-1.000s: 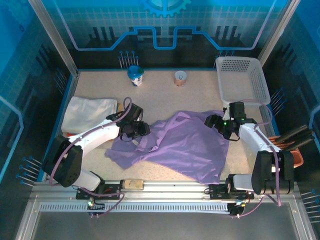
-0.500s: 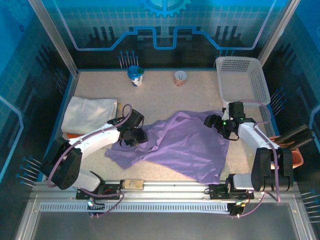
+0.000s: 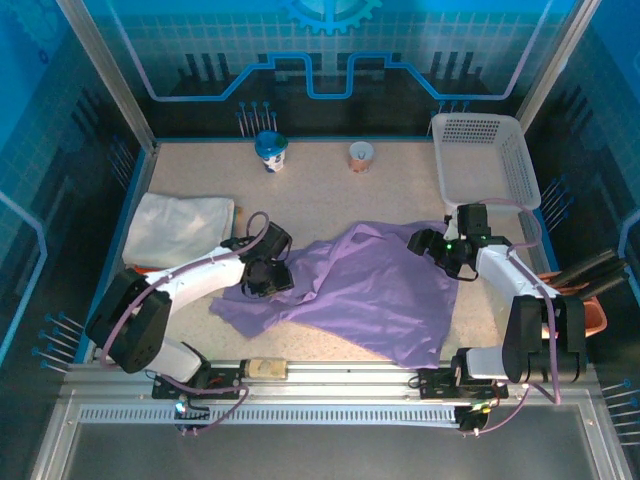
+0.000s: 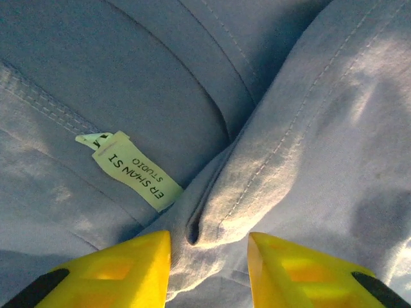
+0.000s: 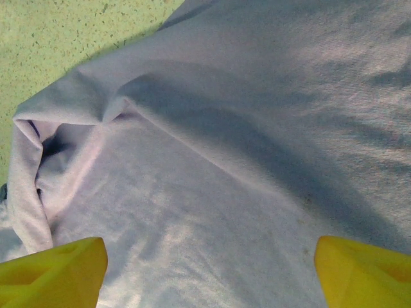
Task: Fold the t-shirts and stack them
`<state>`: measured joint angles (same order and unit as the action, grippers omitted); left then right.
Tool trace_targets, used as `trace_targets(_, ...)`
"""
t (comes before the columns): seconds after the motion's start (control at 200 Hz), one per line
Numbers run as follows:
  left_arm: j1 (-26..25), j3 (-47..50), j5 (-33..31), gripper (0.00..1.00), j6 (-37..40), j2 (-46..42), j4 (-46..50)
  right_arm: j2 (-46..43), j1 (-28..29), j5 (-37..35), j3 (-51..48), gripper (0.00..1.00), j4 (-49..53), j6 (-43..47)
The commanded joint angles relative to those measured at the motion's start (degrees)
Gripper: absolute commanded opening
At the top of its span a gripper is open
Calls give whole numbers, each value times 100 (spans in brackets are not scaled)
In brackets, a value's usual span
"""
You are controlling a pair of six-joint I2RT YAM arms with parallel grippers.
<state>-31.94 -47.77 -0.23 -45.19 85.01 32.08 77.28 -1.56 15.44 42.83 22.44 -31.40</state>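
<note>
The lavender t-shirt [image 3: 372, 292] is spread, crumpled and unfolded, across the middle of the table [image 3: 320, 190] in the top view. The white t-shirt [image 3: 178, 228] is laid folded at the left of the frame, apart from it.

The left claw [image 3: 262, 278] is set on the shirt's left part. In the left wrist view, the left claw [image 4: 209, 269] is drawn narrow, and a raised fold of lavender cloth lies not yet gripped between its yellow fingers [image 4: 128, 273], just below a pale label [image 4: 131, 168].

The right claw [image 3: 428, 245] is placed at the shirt's upper right edge. In the right wrist view, the right claw [image 5: 209, 276] is spread wide above the cloth, with nothing gripped.

A white lattice basket [image 3: 480, 160] is located at the upper right.
</note>
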Motion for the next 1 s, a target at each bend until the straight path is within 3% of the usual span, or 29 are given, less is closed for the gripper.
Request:
trace_targets(0.0, -44, -53, -98, 36, -122, 126, -52, -26, -63, -6, -47, 85, 50, 64)
trace_targets(0.625, -34, -338, -344, 26, 45, 302, 108, 41, -60, 29, -72, 85, 10, 66)
trace_targets(0.996, -34, -386, -354, 12, 86, 389, 164, 52, -64, 28, -82, 85, -1, 69)
